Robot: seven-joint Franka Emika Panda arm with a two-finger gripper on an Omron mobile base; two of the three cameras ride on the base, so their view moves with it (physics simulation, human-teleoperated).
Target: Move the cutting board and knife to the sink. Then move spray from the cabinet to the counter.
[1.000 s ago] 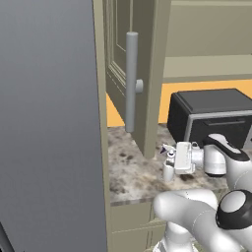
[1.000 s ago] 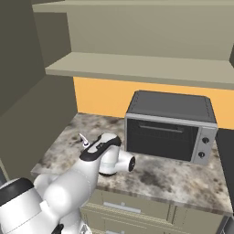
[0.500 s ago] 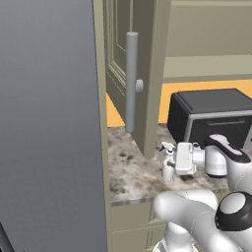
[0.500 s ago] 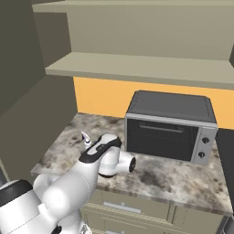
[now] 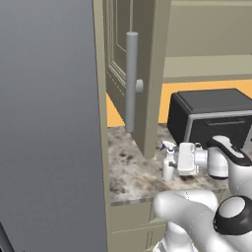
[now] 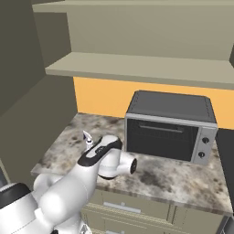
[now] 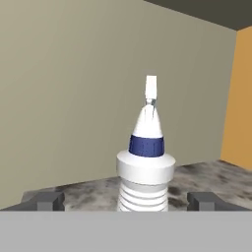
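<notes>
- Left base view: to the right of the big flat grey panel I can see the cabinet (image 5: 147,74), its panelled door swung open toward me with the long grey bar handle (image 5: 131,81) facing out. I will use it as my landmark.
- Below the cabinet runs the counter (image 5: 130,170), speckled grey and brown, with a pale front edge.
- To the right of the cabinet door, on the counter against the orange wall, sits a dark toaster oven (image 6: 169,125); it plays no part in the job.
- The spray (image 5: 168,160) stands upright on the counter, just right of the open door's lower edge and in front of the oven's left end. In the hand view its blue collar and white nozzle rise straight up the middle (image 7: 146,157).
- My gripper (image 7: 128,201) is spread wide, one fingertip either side of the bottle with clear gaps, so I read it as released, grasping nothing.
- I judge the spray step is as good as done: the bottle is out of the cabinet and resting on the counter.
- The cutting board, knife and sink are outside what I can see from here, so I cannot confirm that first half.
- What seems left is backing the hand away without tipping the bottle.
</notes>
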